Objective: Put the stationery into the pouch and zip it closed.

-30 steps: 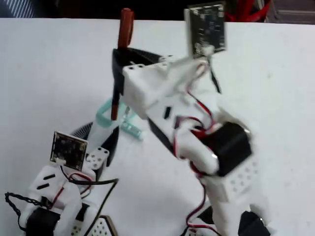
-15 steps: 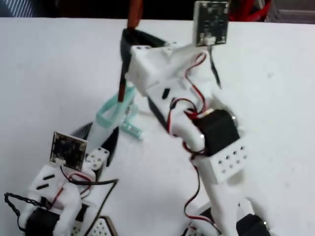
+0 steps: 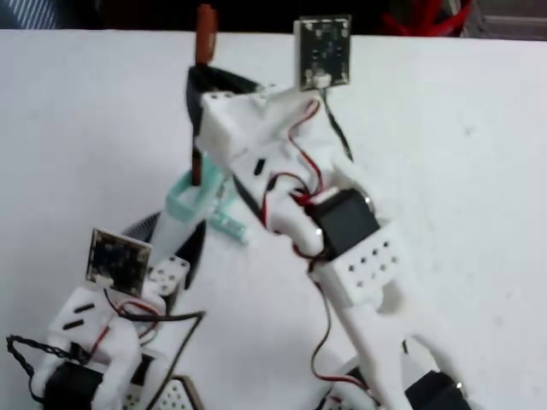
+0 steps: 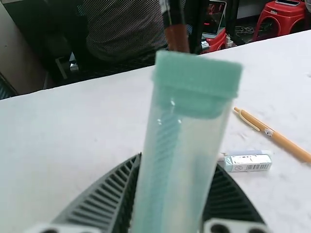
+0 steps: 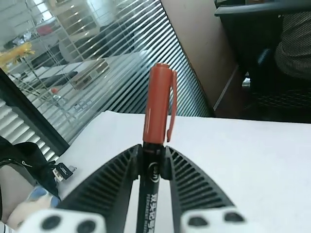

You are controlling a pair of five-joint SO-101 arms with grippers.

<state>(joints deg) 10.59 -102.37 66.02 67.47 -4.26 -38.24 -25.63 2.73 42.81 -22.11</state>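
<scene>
While pinching the red-capped, black-barrelled marker [image 5: 158, 121] tip-down between the ribbed black fingers of the right claw [image 5: 154, 150], holds its lower end right at the mint-green zip band of the clear, soft plastic pouch [image 4: 184, 145]; cannot tell whether inside the mouth or just behind it. Pouch standing mouth-up, squeezed low on its body by the closed left claw [image 4: 177, 162].

Likely trouble: letting go now and dropping the marker down the outside of the band, if off the opening. Pressing down against the rim instead, and so buckling the soft wall or levering the pouch out of a grip set so low. Possibly also pinching the mouth narrow through that same squeeze, leaving little room for the tip. Later, jamming the zip on a cap left poking out.

More to fetch on the white matte surface [image 4: 73, 131]: slim orange pen [image 4: 273, 136] and small white eraser in a pale blue sleeve [image 4: 248, 161], near each other but apart, beyond the pouch. Risk of sweeping either away with a low pass of an arm.

Beyond the far edge, red plastic stools [image 4: 282, 17]; elsewhere, slatted window blinds [image 5: 121, 53].
</scene>
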